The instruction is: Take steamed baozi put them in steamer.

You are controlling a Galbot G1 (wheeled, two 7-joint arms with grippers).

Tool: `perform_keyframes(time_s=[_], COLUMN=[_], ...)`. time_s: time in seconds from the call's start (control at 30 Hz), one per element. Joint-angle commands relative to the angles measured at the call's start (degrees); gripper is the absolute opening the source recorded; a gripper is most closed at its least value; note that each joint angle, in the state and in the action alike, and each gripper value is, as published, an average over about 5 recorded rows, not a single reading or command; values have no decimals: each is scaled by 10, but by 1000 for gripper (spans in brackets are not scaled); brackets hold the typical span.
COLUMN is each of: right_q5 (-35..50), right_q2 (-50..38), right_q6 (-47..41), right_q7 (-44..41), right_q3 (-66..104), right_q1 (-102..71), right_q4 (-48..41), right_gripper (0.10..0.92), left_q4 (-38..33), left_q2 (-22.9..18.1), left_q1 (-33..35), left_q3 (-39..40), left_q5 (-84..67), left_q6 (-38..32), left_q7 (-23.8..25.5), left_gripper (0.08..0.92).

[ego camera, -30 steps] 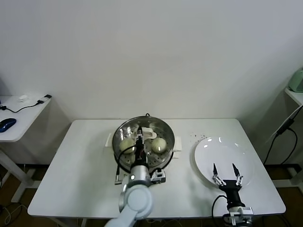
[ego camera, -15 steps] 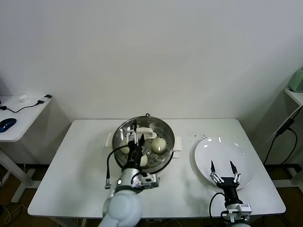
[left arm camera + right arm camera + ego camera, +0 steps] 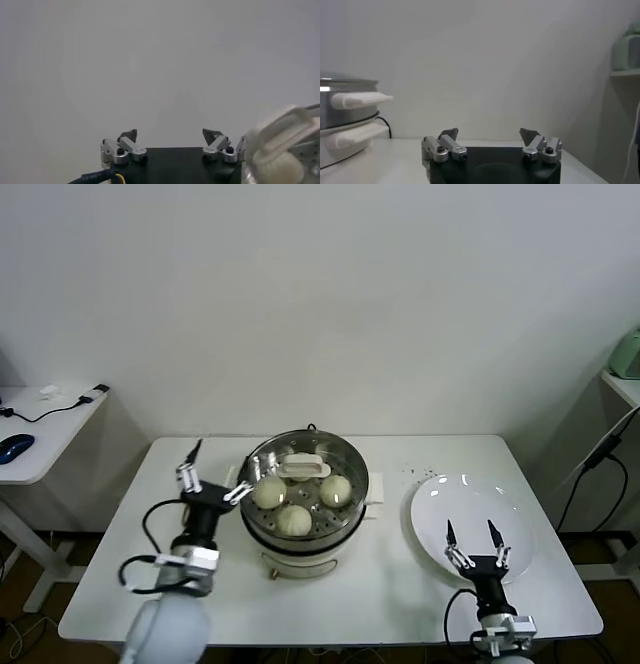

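Nearby, a white plate (image 3: 470, 509) lies right of the steamer (image 3: 305, 489).

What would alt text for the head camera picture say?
A steel steamer on a white table holds three baozi. The open left gripper hangs beside it, and the open right gripper hovers over an empty white plate.

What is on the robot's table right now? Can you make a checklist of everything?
Surface: white table, dark specks near the plate.
Job's things: steamer at centre, holding three baozi; a white piece lies at its back.
Clutter: white plate, bare, to the right.
Grippers: left gripper beside the steamer's left, jaws open, holding nothing; right gripper over the plate's near edge, jaws open, holding nothing.
Cables: black cable on the left arm.
Surroundings: side desk with a mouse; white wall.
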Motion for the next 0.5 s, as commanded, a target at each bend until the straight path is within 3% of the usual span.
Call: perform_keyframes(time_s=[0.03,0.2,0.5], right_q5=[-1,0,11], right_q2=[-3,2,1], right_q6=[12,10,-3], right_q7=[-1,7,8], right_q3=[-3,-5,-2], right_q1=[11,16,11], right_q4=[-21,-35,-35], right_gripper=[823,823,823], left_q4=[177,256,252], left_q2=[67,60,51], left_q1=[75,61,73], left_q3=[-157,-129,-114], left_q5=[-408,-405,-392], left_q6=[-174,-215,-239], left_q7=[29,51,67], left_gripper=[823,823,823])
